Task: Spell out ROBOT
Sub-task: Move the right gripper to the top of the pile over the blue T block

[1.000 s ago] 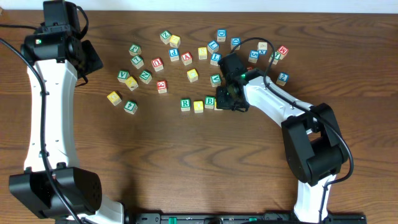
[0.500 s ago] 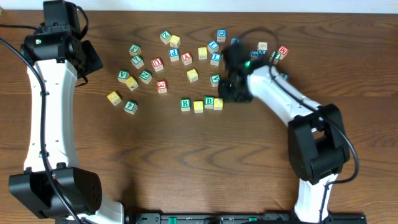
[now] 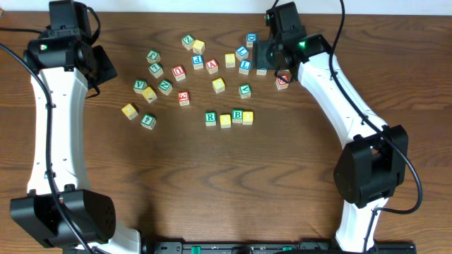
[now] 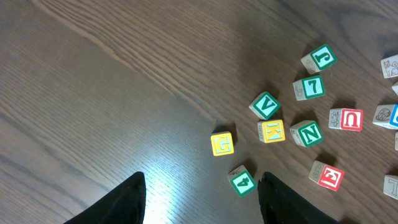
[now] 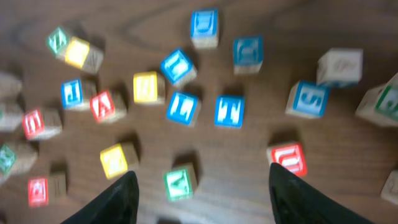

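We see four cubes set in a row near the middle of the table [image 3: 212, 183]: the green-framed R [image 3: 210, 118], a yellow cube [image 3: 225, 121], the green-framed B [image 3: 238, 115] and a second yellow cube [image 3: 248, 117]. Each sits touching or just beside the next. From overhead the yellow faces are too small for us to read.

The blue-framed T [image 5: 229, 111] lies apart from that row, among the loose cubes [image 3: 230, 60] toward the far side. We find it only in the right wrist view, where blur smears its letter. From overhead the right arm [image 3: 332, 92] covers most of that spot.

The right gripper [image 5: 202, 173] hangs above this cluster with its fingers spread and nothing between them; only their dark tips enter the bottom edge. The left gripper [image 4: 201, 186] is likewise parted and empty, its fingers cut off by the frame. It is over bare wood near a yellow G cube [image 4: 222, 143] and a green 4 cube [image 4: 242, 182]. Several cubes at the right edge of the left wrist view are cropped.
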`<state>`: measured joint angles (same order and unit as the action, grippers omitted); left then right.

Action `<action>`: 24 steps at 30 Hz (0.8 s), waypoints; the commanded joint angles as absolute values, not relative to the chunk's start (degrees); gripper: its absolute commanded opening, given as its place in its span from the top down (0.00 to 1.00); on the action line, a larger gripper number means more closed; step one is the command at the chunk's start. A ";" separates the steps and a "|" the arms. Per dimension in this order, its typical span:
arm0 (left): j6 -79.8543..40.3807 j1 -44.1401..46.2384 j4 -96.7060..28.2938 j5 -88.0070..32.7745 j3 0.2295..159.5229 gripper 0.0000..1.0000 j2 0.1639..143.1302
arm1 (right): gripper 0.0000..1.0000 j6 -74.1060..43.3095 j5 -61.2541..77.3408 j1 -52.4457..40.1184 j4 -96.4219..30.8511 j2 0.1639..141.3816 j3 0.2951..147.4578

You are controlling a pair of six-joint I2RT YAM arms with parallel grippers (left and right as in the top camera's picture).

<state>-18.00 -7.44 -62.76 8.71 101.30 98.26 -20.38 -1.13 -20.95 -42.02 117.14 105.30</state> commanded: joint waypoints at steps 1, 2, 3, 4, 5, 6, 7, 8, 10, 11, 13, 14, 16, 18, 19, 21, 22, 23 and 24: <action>-18.09 -7.53 -62.94 8.38 101.47 0.43 99.02 | 0.40 -22.72 -5.58 -21.04 -39.77 119.13 106.06; -18.11 -7.53 -62.94 8.38 101.47 0.43 99.02 | 0.40 -23.16 -6.02 -21.06 -38.39 119.98 106.06; -18.09 -7.53 -62.94 8.38 101.47 0.43 99.02 | 0.41 -23.20 -6.07 -21.06 -37.43 120.66 106.06; -18.09 -7.53 -62.92 8.38 101.47 0.43 99.02 | 0.41 -23.46 -6.09 -21.06 -36.38 121.49 106.06; -18.09 -7.53 -62.92 8.38 101.47 0.43 99.02 | 0.41 -23.70 -6.07 -21.06 -35.29 122.45 106.06; -18.09 -7.53 -62.92 8.38 101.47 0.43 99.02 | 0.41 -23.77 -6.07 -21.06 -34.50 123.31 106.06; -18.09 -7.53 -62.94 8.38 101.47 0.43 99.02 | 0.42 -23.77 -6.07 -21.06 -33.87 124.01 106.06; -18.09 -7.55 -62.92 8.38 101.47 0.43 99.02 | 0.42 -23.77 -6.07 -21.06 -32.71 125.45 106.06; -18.09 -7.53 -62.92 8.38 101.47 0.43 99.02 | 0.43 -23.75 -6.09 -21.06 -31.03 127.35 106.06; -18.09 -7.53 -62.92 8.38 101.47 0.43 99.02 | 0.43 -23.75 -6.13 -21.06 -30.44 128.01 106.06; -18.09 -7.53 -62.92 8.38 101.47 0.43 99.02 | 0.43 -23.75 -6.13 -21.04 -29.17 129.27 106.06; -18.09 -7.53 -62.92 8.38 101.47 0.43 99.02 | 0.43 -23.75 -6.15 -21.04 -28.73 129.75 106.06; -18.09 -7.53 -62.92 8.38 101.47 0.43 99.02 | 0.44 -23.79 -6.33 -20.97 -27.92 130.76 106.06; -18.09 -7.53 -62.94 8.38 101.47 0.43 99.02 | 0.44 -23.77 -6.63 -20.97 -27.46 131.57 106.06; -18.09 -7.53 -62.94 8.38 101.47 0.43 99.02 | 0.45 -23.77 -7.05 -20.97 -27.18 132.20 106.06; -18.09 -7.53 -62.94 8.40 101.47 0.43 99.02 | 0.46 -23.77 -7.62 -20.97 -27.16 132.88 106.06; -18.09 -7.53 -62.94 8.40 101.47 0.43 99.02 | 0.46 -23.81 -8.03 -20.97 -27.11 133.14 106.06; -18.09 -7.53 -62.94 8.38 101.47 0.43 99.02 | 0.47 -23.90 -8.56 -20.97 -27.11 133.43 106.06; -18.09 -7.53 -62.94 8.38 101.47 0.43 99.02 | 0.47 -24.38 -9.21 -20.97 -27.11 133.86 106.06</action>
